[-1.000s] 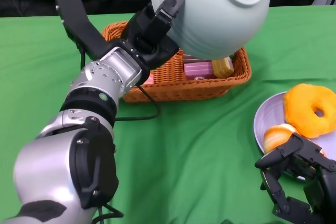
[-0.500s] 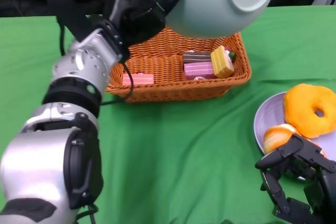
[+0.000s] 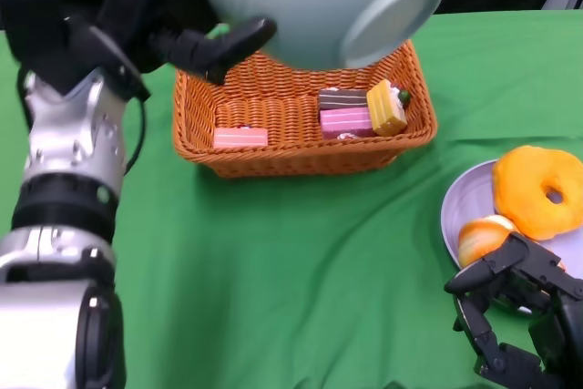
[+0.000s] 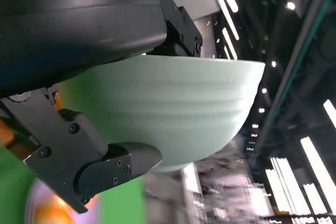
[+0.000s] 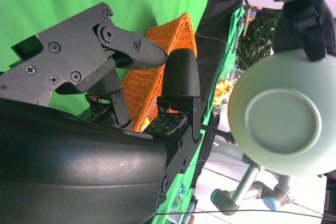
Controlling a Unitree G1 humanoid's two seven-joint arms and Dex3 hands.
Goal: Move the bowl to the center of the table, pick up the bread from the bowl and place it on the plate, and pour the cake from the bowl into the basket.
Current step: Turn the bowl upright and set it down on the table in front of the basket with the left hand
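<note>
Since a second ago our left hand point(image 3: 173, 25) has swung the pale green bowl point(image 3: 319, 2) toward the frame's upper left, its base tipping further down, and the cake pieces point(image 3: 360, 108) in the basket point(image 3: 301, 157) are now fully uncovered.

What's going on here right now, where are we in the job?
The left hand holds the pale green bowl tipped over above the wicker basket, its base facing the camera. Cake pieces already lie in the basket. The donut-shaped bread sits on the plate at the right, beside another roll. The right hand rests low by the plate, holding nothing.
</note>
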